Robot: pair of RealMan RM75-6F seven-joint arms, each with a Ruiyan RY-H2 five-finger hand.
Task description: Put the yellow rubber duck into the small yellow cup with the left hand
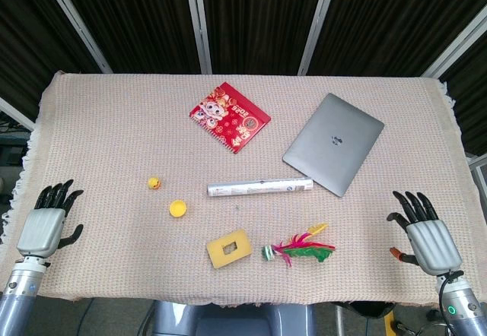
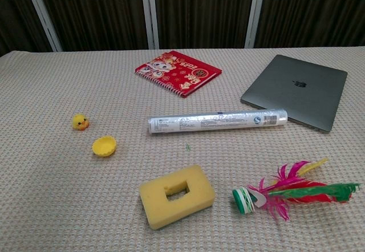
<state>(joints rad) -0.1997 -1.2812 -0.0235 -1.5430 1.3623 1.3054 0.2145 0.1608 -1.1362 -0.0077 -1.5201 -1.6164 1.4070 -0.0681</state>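
Yellow rubber duck, small, upright

Red spiral-bound notebook, closed grey laptop, clear plastic tube, yellow sponge block with rectangular hole, feathered shuttlecock lie on woven beige tablecloth, between both hands.

You will find an apple logo on the closed grey metal laptop. Print on the clear plastic tube and the red spiral-bound notebook is too small to read.
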